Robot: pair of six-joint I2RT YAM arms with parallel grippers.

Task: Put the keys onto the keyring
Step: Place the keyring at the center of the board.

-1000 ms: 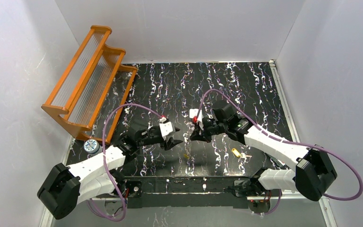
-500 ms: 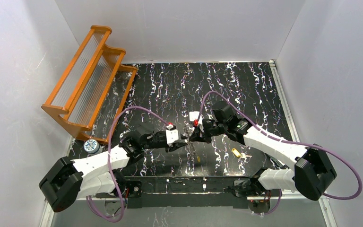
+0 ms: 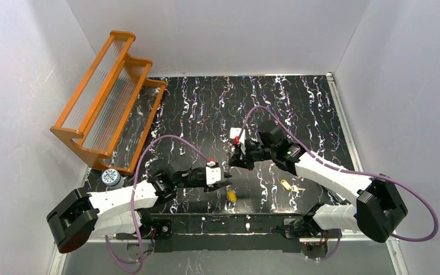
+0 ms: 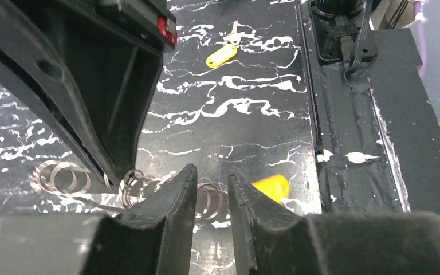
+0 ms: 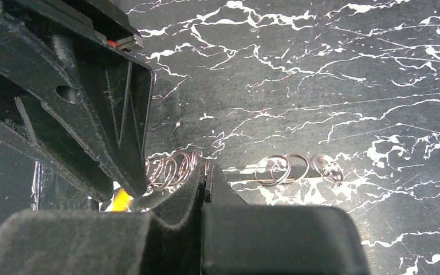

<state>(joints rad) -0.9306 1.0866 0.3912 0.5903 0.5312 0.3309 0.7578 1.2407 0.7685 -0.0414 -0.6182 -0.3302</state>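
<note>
The keyring (image 5: pixel 169 168) shows as thin metal wire with coiled loops, and more of its rings (image 5: pixel 281 169) lie to the right along the held wire. My right gripper (image 5: pixel 206 169) is shut on its wire; it is at the mat's centre (image 3: pixel 231 165). The left gripper (image 4: pixel 212 175) faces it tip to tip (image 3: pixel 224 181), jaws a narrow gap apart, keyring loops (image 4: pixel 130 188) showing beside and through the gap. The keyring's yellow end hangs just past the left fingertips (image 4: pixel 272 186). A key (image 3: pixel 286 185) rests to the right (image 4: pixel 222 55).
An orange rack (image 3: pixel 106 97) with ribbed clear panels stands at the back left. A small round tin (image 3: pixel 110 177) sits by its near corner. White walls close in the mat. A black rail (image 4: pixel 344 114) runs along the near edge.
The left gripper has swung right and towards the near edge, up to the right gripper's tips, and its jaws have narrowed. The right gripper has stayed shut, shifting slightly.
</note>
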